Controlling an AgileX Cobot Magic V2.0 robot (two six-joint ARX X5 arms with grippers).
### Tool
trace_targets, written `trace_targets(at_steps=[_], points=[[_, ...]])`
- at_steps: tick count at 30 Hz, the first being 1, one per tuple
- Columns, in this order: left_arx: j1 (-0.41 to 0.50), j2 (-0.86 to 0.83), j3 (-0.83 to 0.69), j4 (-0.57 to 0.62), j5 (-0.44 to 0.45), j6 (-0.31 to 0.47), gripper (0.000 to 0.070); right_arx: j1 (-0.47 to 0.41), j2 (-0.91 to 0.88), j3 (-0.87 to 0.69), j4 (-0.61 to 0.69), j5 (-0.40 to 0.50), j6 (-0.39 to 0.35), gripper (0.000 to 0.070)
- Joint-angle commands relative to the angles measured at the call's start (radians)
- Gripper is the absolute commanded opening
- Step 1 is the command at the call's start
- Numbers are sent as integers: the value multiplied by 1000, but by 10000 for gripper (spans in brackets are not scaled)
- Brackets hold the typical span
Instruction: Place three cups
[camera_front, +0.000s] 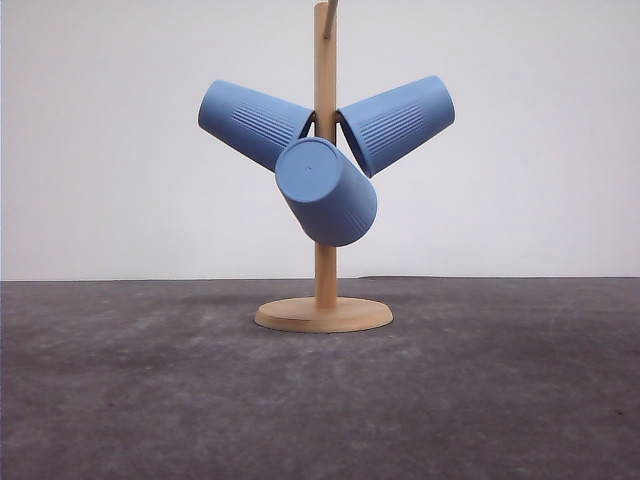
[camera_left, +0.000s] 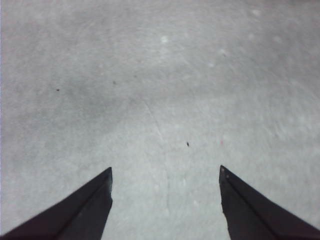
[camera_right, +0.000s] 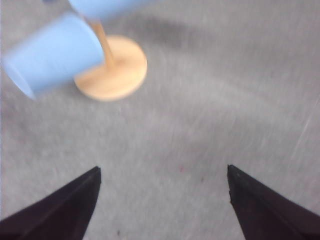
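Three light-blue ribbed cups hang upside down on a wooden stand (camera_front: 324, 313) in the middle of the table. One cup (camera_front: 252, 122) points up-left, another (camera_front: 399, 122) up-right, and the third (camera_front: 326, 190) points toward the camera. My left gripper (camera_left: 165, 172) is open over bare grey tabletop. My right gripper (camera_right: 164, 170) is open too, nothing between its fingers. Its blurred view catches a cup (camera_right: 52, 53), part of a second cup (camera_right: 100, 7) and the stand's round base (camera_right: 116, 71) some way ahead of the fingertips.
The dark grey table (camera_front: 500, 400) stretches around the stand on all sides. A plain white wall (camera_front: 540, 200) stands behind the table.
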Motion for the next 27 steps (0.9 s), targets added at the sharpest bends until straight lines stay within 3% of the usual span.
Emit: trace_targets(at_steps=[1, 5, 12, 13, 14, 15, 16, 19, 27], points=[[9, -4, 4, 29, 55, -10, 393, -1, -32, -65, 48, 0, -9, 511], [36, -23, -1, 75, 172, 9, 393, -1, -111, -200, 127, 0, 30, 511], [43, -27, 0, 93, 175, 8, 393, -1, -134, -223, 128, 0, 61, 511], [43, -27, -1, 93, 176, 9, 377, -1, -134, -223, 129, 0, 71, 473], [43, -27, -1, 92, 176, 10, 336, -1, -134, -223, 130, 0, 82, 382], [43, -27, -1, 90, 176, 15, 167, -1, -134, -223, 130, 0, 90, 170], [43, -28, -1, 91, 176, 20, 52, -1, -134, -223, 131, 2, 96, 37], [43, -30, 0, 109, 176, 25, 0, -1, -134, -223, 145, 24, 117, 16], [43, -30, 0, 120, 176, 0, 0, -1, -135, -223, 179, 21, 149, 17]])
